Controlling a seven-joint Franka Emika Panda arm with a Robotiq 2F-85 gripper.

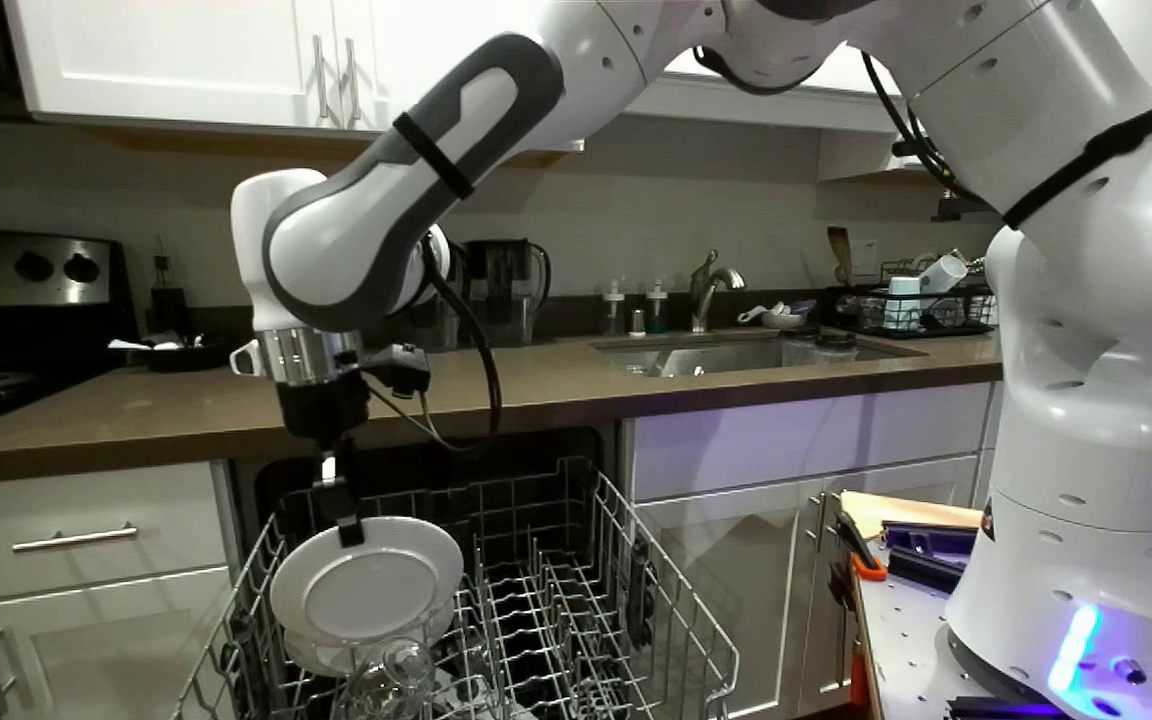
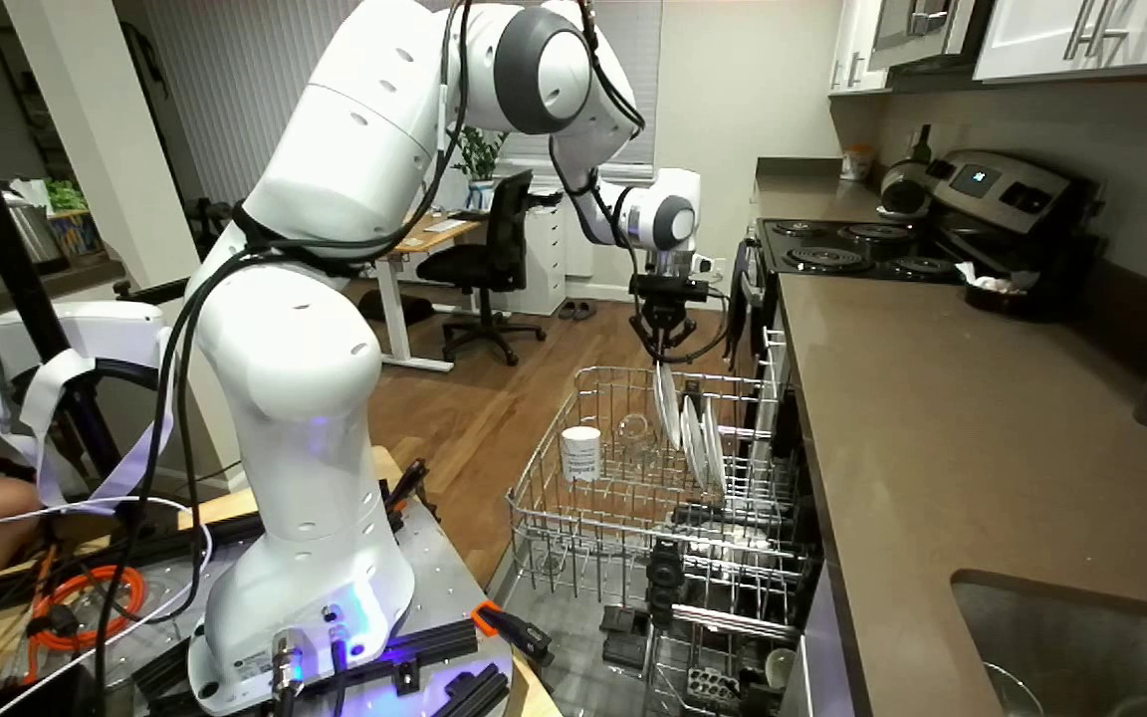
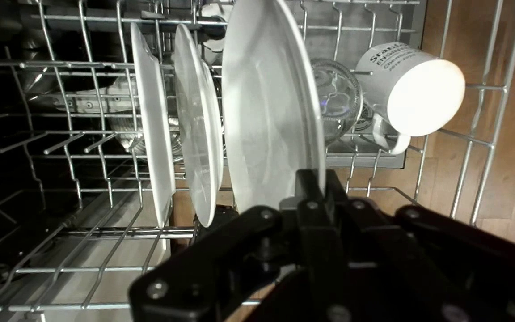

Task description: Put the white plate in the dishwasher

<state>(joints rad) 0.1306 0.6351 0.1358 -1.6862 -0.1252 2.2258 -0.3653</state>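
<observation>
The white plate stands upright at the left of the rack in an exterior view (image 1: 373, 590); it shows nearly edge-on in the other exterior picture (image 2: 666, 403). In the wrist view the plate (image 3: 266, 107) runs up from the jaws. My gripper (image 3: 321, 181) is shut on its upper rim, one finger on each face; it also shows in both exterior views (image 1: 349, 525) (image 2: 663, 351). The dishwasher (image 1: 536, 465) is open with its grey wire rack (image 2: 593, 525) pulled out. The plate is over or in this rack; whether its lower edge rests on the wires is hidden.
Other white dishes (image 3: 154, 129) (image 3: 197, 134) stand upright beside the plate. A clear glass (image 3: 335, 98) and a white mug (image 3: 418, 89) are on its other side. The countertop (image 1: 526, 400) edge overhangs behind the rack. The robot's work table (image 1: 906, 640) stands to one side.
</observation>
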